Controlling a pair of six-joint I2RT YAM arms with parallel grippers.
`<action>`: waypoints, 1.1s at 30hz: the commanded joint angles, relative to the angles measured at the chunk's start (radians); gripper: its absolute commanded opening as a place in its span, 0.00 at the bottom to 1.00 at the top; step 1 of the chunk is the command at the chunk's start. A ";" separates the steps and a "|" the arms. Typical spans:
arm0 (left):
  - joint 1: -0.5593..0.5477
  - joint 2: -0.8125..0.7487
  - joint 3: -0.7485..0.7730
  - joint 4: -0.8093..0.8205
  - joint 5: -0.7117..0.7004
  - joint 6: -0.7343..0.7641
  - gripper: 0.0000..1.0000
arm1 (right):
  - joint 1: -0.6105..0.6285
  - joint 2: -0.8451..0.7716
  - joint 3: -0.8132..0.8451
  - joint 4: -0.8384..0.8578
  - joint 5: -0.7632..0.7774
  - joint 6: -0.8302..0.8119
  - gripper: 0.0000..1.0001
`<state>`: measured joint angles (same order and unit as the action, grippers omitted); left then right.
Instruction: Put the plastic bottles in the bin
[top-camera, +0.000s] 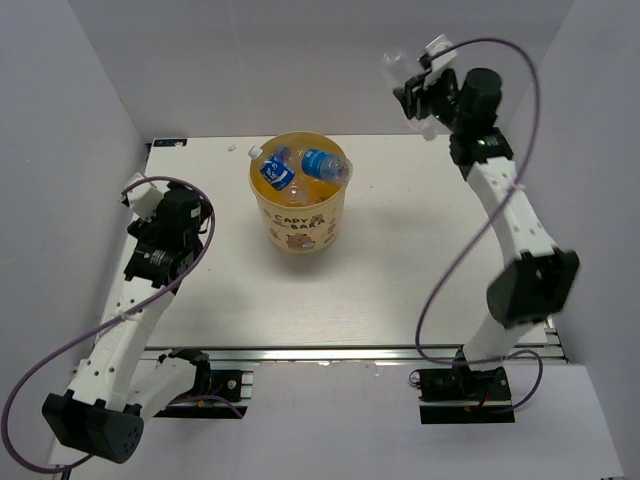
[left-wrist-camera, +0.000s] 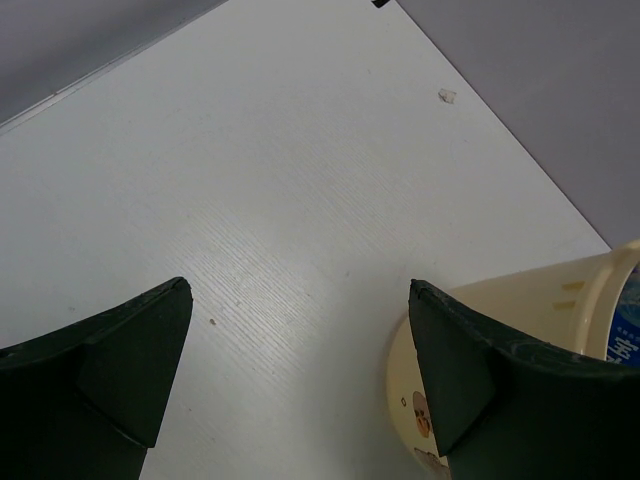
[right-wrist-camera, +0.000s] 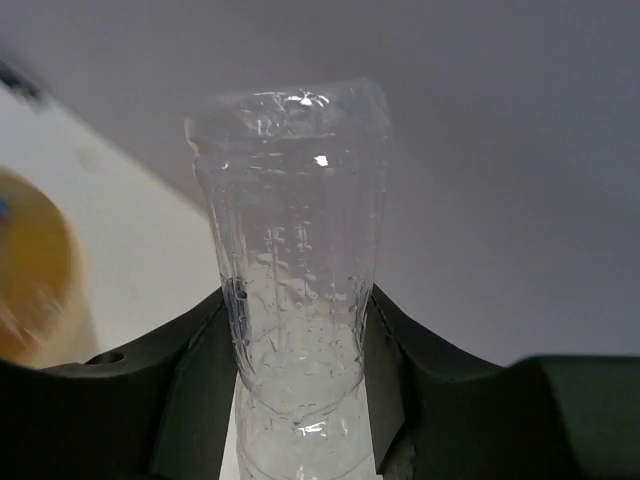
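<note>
While the right claw (right-wrist-camera: 300, 335) squeezes a clear plain bottle (right-wrist-camera: 290, 200) tight, it holds it high in the air, off to the right of the yellow bin (top-camera: 298, 225). That bin stands in the middle of the white table (top-camera: 400, 270) with blue-label bottles (top-camera: 277, 172) inside. On the bin's left, the left claw (left-wrist-camera: 300, 300) is spread wide with nothing in it.

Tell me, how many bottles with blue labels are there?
2. One bottle lies at the left of the bin, the other bottle at its right, both on top. More may be buried underneath.
</note>
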<state>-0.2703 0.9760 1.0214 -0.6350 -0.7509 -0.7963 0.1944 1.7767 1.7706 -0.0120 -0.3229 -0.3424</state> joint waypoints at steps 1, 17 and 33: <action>0.005 -0.046 -0.014 -0.055 0.035 -0.009 0.98 | 0.054 -0.192 -0.092 0.339 -0.165 0.288 0.30; 0.005 -0.191 -0.089 -0.092 0.120 0.002 0.98 | 0.465 -0.143 -0.243 0.783 -0.285 0.649 0.34; 0.005 -0.215 -0.109 -0.092 0.110 0.005 0.98 | 0.520 -0.082 -0.540 0.903 -0.085 0.559 0.40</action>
<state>-0.2703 0.7666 0.9234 -0.7258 -0.6426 -0.7990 0.7097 1.7084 1.2507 0.8402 -0.4644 0.2443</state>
